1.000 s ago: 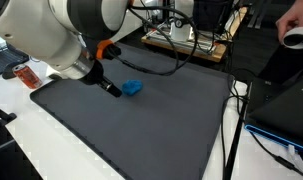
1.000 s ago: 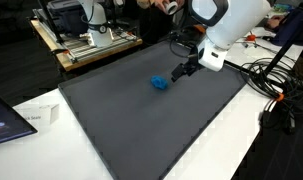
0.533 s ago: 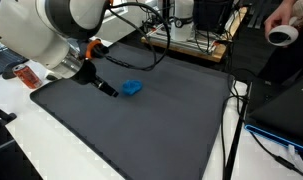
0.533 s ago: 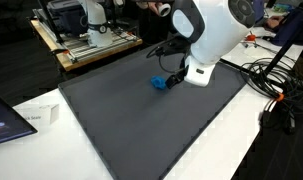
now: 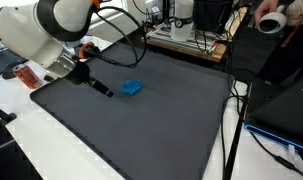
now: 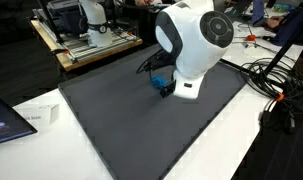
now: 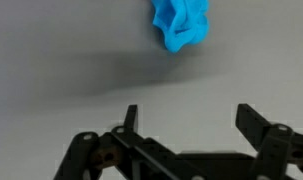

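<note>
Currently the hand (image 7: pixel 186 112) is released, its fingers (image 7: pixel 130 118) spread wide and gripping nothing; the crumpled blue cloth (image 7: pixel 181 25) lies on the dark gray mat (image 5: pixel 151 125), just ahead of the fingertips and apart from them.

The blue lump (image 7: pixel 181 25) looks like soft, crumpled cloth, matt and rumpled into folds. The dark grey mat (image 7: pixel 51 60) under it is smooth and matt, with only a faint sheen. The arm's shell (image 6: pixel 191 35) is glossy white plastic, the end effector (image 7: pixel 186 115) matt black, hard plastic or metal, and the board (image 6: pixel 91 52) behind looks like bare wood.
</note>
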{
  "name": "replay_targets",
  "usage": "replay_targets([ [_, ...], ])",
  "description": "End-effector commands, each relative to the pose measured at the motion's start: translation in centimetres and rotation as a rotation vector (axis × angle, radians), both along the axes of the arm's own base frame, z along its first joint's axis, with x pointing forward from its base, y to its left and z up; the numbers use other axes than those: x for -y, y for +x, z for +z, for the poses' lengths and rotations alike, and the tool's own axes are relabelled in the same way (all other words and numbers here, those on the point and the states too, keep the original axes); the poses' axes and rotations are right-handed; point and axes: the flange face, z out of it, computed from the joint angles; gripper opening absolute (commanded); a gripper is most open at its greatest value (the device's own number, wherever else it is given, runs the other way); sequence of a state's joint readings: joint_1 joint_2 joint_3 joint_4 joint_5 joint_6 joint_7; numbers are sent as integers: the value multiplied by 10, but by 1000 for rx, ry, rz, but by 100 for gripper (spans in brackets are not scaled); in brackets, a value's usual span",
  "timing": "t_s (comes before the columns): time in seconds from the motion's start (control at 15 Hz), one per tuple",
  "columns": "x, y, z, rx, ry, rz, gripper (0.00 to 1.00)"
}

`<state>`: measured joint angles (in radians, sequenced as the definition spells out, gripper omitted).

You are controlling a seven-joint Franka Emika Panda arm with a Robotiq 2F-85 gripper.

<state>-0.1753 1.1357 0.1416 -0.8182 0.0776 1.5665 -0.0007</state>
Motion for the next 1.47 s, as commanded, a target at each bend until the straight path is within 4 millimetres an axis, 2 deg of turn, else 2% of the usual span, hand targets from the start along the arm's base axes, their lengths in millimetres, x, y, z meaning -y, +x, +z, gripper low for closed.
replay_targets([
  [0.0, 17, -7, -8, 23, 71, 24, 100],
  [0.73, 60, -40, -37, 86, 229, 78, 100],
  [1.4, 84, -92, -45, 186, 347, 92, 100],
])
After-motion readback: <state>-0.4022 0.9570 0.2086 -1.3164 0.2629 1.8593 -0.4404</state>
